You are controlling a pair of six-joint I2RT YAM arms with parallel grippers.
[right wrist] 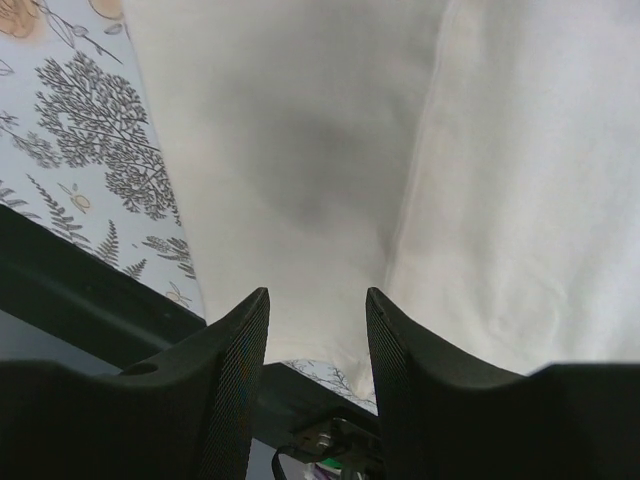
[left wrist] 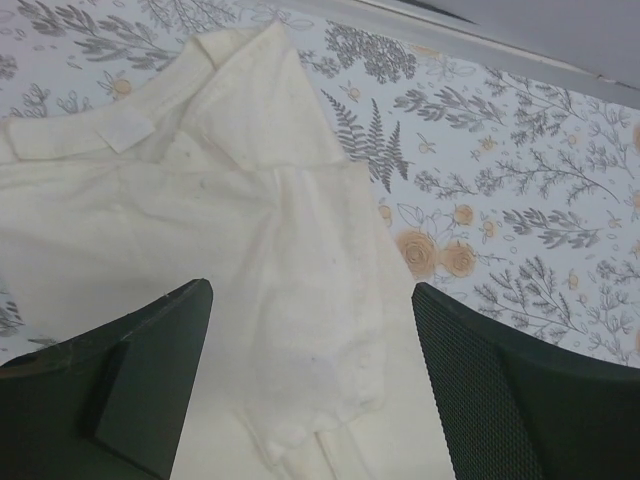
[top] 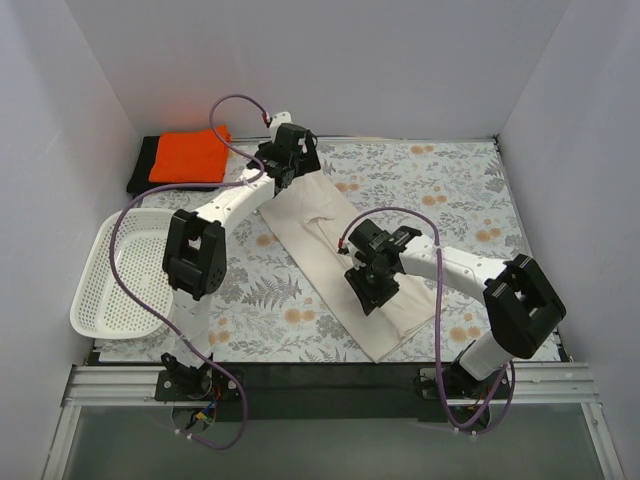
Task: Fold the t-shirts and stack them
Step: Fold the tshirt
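A cream t-shirt (top: 305, 225) lies folded into a long strip, running diagonally from the back centre toward the front right of the flowered table. My left gripper (top: 283, 165) hovers over its far, collar end, open wide. In the left wrist view the cream t-shirt (left wrist: 250, 200) lies flat below that gripper (left wrist: 312, 290). My right gripper (top: 372, 283) is over the strip's near half, open, with the cream t-shirt (right wrist: 300, 130) showing beyond this gripper (right wrist: 316, 295). A folded orange t-shirt (top: 190, 155) rests on a black t-shirt (top: 140, 165) at the back left.
A white perforated basket (top: 100, 300) sits at the left edge of the table. White walls close in the back and both sides. A black strip (top: 320, 375) runs along the near edge by the arm bases. Purple cables loop off both arms.
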